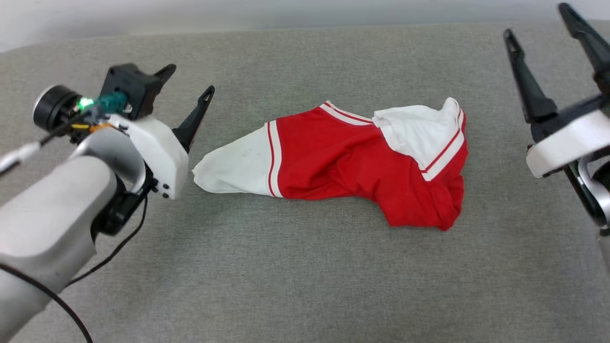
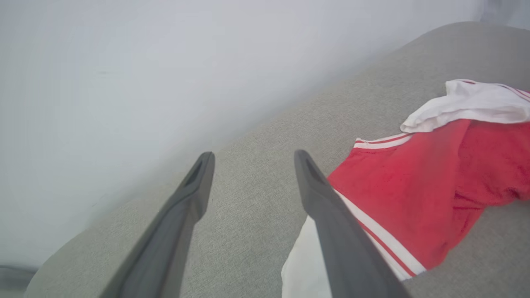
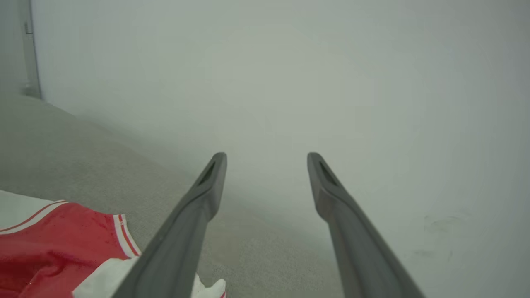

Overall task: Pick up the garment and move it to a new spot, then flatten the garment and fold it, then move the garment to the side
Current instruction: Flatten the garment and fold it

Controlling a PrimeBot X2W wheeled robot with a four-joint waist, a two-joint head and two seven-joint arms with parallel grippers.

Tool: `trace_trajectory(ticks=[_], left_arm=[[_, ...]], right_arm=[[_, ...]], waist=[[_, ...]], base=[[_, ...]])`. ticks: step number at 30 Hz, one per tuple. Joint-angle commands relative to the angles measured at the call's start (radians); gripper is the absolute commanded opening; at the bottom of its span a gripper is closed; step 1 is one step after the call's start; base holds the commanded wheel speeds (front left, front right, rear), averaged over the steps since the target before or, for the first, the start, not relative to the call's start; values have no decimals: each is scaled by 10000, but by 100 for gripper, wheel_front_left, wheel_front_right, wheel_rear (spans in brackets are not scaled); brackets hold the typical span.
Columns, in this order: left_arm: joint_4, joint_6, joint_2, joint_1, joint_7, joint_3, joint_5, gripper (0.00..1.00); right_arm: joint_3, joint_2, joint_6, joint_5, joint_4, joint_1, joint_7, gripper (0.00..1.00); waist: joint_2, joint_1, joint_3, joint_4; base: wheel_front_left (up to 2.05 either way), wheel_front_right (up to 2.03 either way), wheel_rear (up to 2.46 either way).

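Observation:
The garment (image 1: 352,164), a red T-shirt with white sleeves and striped trim, lies crumpled on the grey cloth surface (image 1: 305,267) in the middle of the head view. One white sleeve points left and the other is folded over at the right. My left gripper (image 1: 188,81) hovers open just left of the left sleeve, holding nothing. In the left wrist view the garment (image 2: 418,186) lies right of the open left gripper (image 2: 253,159). My right gripper (image 1: 536,21) stands open at the far right, apart from the shirt. The right wrist view has the garment (image 3: 49,244) at lower left of the open right gripper (image 3: 267,159).
The grey padded surface runs wide in front of and behind the shirt. A pale wall (image 1: 238,14) rises along its far edge. A black cable (image 1: 114,252) hangs from my left forearm.

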Motion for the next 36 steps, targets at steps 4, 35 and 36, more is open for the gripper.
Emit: trace_trajectory(ticks=[4, 35, 36], left_arm=[[-501, 1255, -33, 1041, -1599, 436, 189, 100], [-3255, 2735, -4843, 9241, -2311, 8558, 5253, 100], [-3228, 2647, -4978, 9296, -2311, 8672, 5354, 100]], right_arm=[[1850, -1445, -7, 1678, -31, -881, 2367, 100], [8817, -2586, -5, 6748, 2370, -3106, 6994, 53], [8828, -2594, -5, 6772, 2393, -3146, 6644, 0]], waist=[[0, 0, -64, 290], [0, 0, 503, 926], [0, 0, 466, 868]], base=[[0, 0, 0], [0, 0, 0], [0, 0, 0]])
